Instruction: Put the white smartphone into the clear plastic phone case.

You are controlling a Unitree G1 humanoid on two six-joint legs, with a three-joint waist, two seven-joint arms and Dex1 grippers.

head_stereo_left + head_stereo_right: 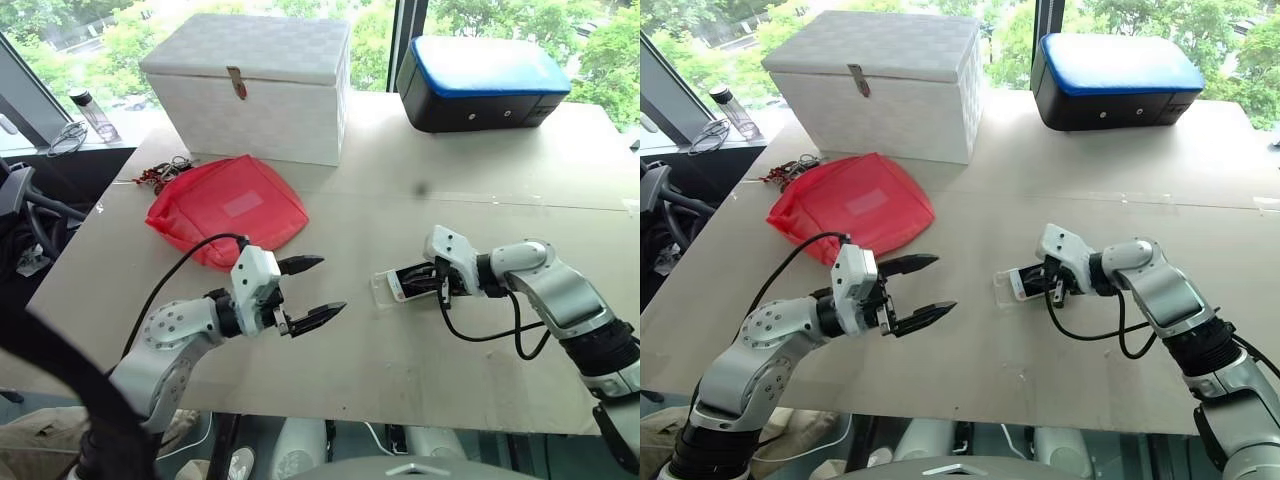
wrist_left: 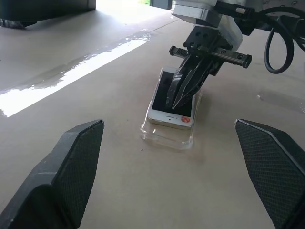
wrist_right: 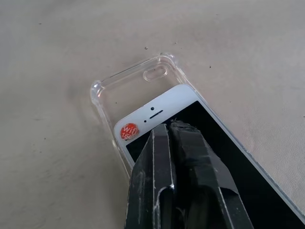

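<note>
Right wrist view: my right gripper (image 3: 169, 125), jaws pressed together, bears with its tips on the dark screen of the phone (image 3: 162, 109). That phone lies face up on the case (image 3: 125, 81) but short of its end, so a bare strip of clear shell with the camera cut-out shows in the upper middle of the frame. In the left eye view, both sit right of centre on the table (image 1: 400, 370); my left gripper (image 1: 312, 291) hangs at lower centre, jaws spread wide and holding nothing, well apart from the phone.

I judge the step in hand to be seating the phone. To do it well, I would slide the phone toward the cut-out end before pressing, keep the tips flat so that they do not skid on glass, and bring the left gripper in to steady the case, which looks light enough to slip.
</note>
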